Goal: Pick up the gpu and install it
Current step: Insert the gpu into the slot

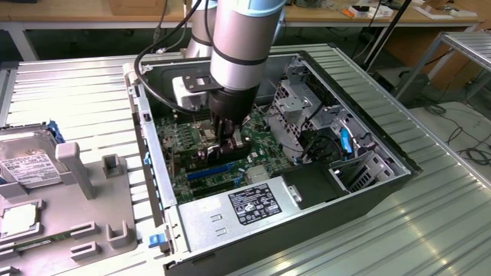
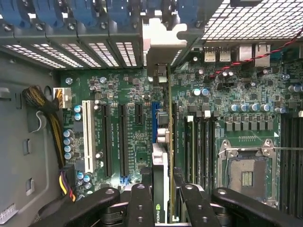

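The arm [image 1: 241, 46] reaches down into an open computer case [image 1: 383, 167], and the claw [image 2: 162, 176] is closed narrowly on the graphics card [image 2: 160, 156], one finger [image 2: 142, 203] pressed to each flat face. The card stands on edge above the motherboard [image 2: 132, 94], seen edge-on from the wrist, so it shows as little more than a thin strip. It runs along the line of a blue slot [image 2: 155, 118] on the motherboard, and its silvery bracket [image 2: 163, 40] reaches the vented back wall of the case beyond the motherboard's edge. Most of that slot shows in the exterior view, but the card's bottom edge cannot be seen, so I cannot tell whether it is seated in the slot or only held over it. In the exterior view the arm and claw cover the card almost wholly. On the motherboard, the open processor socket [image 2: 246, 172] lies to one side of the card and a white slot [image 2: 86, 137] to the other, with a bundle of yellow and black cables [image 2: 42, 109] past the motherboard's edge near the white slot. A grey box with a label [image 1: 245, 210] covers the motherboard's near end in the exterior view. Well away from the motherboard, outside the case toward the exterior view's left, a hard drive [image 1: 27, 167] sits in a grey holder [image 1: 84, 172], cut off by the frame edge.
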`<state>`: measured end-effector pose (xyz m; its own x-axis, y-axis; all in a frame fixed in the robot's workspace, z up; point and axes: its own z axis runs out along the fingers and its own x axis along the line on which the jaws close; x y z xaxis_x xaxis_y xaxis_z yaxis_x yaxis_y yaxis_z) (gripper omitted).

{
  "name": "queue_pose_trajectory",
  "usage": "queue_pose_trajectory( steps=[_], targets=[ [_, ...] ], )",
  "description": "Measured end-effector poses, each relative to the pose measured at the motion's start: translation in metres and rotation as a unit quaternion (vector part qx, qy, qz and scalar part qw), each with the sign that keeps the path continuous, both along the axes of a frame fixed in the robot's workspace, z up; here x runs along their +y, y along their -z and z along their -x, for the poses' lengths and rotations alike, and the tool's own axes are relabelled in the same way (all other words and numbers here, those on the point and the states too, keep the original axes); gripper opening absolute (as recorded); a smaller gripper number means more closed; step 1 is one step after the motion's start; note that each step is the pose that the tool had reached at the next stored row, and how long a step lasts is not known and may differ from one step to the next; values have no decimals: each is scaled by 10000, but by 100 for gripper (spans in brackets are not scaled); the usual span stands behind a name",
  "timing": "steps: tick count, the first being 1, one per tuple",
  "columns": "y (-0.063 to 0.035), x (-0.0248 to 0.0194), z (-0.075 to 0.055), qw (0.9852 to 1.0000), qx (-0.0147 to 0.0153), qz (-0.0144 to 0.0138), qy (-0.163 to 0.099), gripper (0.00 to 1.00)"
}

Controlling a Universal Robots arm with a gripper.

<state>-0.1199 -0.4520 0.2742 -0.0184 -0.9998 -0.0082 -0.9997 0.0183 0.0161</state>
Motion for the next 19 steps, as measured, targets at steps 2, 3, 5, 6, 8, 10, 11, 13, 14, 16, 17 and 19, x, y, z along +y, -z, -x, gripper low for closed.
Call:
queue_pose_trajectory(
  steps=[2, 3, 5, 6, 8, 10, 11, 13, 14, 16, 17, 19],
  targets=[
    [22, 0, 4, 10000, 0, 12, 0, 27],
    [34, 0, 7, 10000, 0, 21, 0, 27],
    [59, 0, 23, 10000, 0, 45, -1, 27],
    [61, 0, 29, 10000, 0, 51, -1, 27],
    [65, 0, 46, 10000, 0, 61, -2, 27],
    [71, 0, 76, 10000, 0, 77, -3, 27],
    [71, 0, 81, 10000, 0, 82, -4, 27],
    [72, 0, 87, 10000, 0, 86, -3, 27],
    [74, 1, 94, 10000, 0, 99, -4, 27],
    [75, 0, 96, 9999, 0, 120, -4, 27],
    [81, 4, 102, 9997, 1, 230, -4, 27],
    [82, 16, 103, 9997, 0, 229, -5, 27]
  ],
)
